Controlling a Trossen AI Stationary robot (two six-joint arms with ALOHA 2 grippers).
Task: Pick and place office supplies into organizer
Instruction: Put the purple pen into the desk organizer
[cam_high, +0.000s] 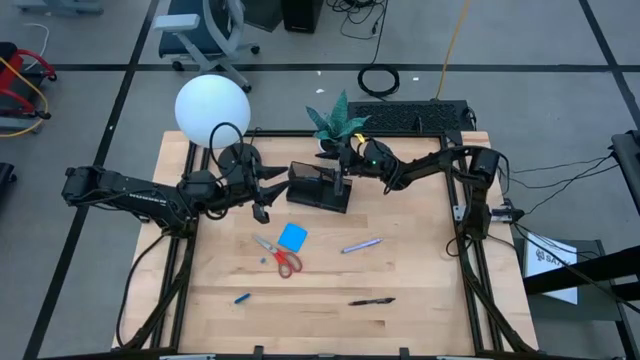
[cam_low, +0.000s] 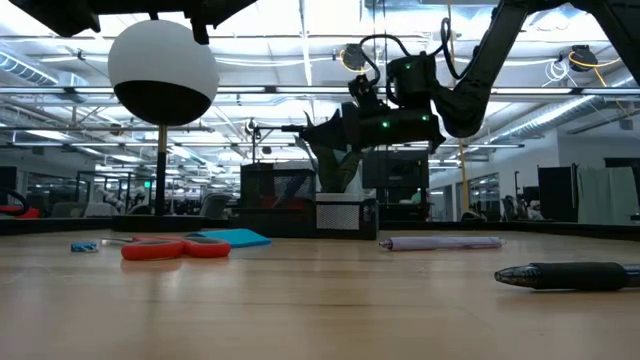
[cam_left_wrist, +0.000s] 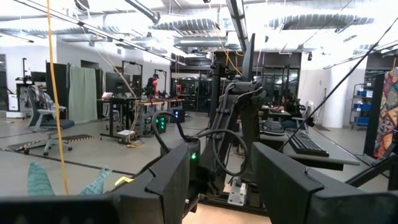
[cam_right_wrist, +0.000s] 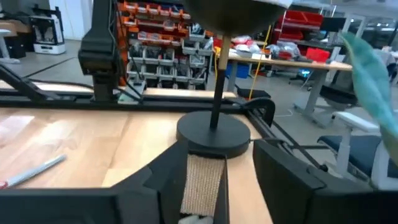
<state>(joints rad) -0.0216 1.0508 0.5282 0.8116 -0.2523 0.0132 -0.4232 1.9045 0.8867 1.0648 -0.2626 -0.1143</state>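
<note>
I see the organizer (cam_high: 319, 188) at upper centre of the worktop (cam_high: 420, 300), hemmed in by the white globe lamp (cam_high: 212, 110) at upper left and the potted plant (cam_high: 337, 122) just behind. My right end effector (cam_high: 341, 180) hangs directly over the organizer, fingers parted with nothing between them. My left end effector (cam_high: 262, 192) sits just left of it, also spread and empty. Lower down lie the scissors (cam_high: 281, 257), blue note pad (cam_high: 293, 237), grey-and-blue pen (cam_high: 361, 244), black pen (cam_high: 372, 301) and a small blue piece (cam_high: 242, 297).
</note>
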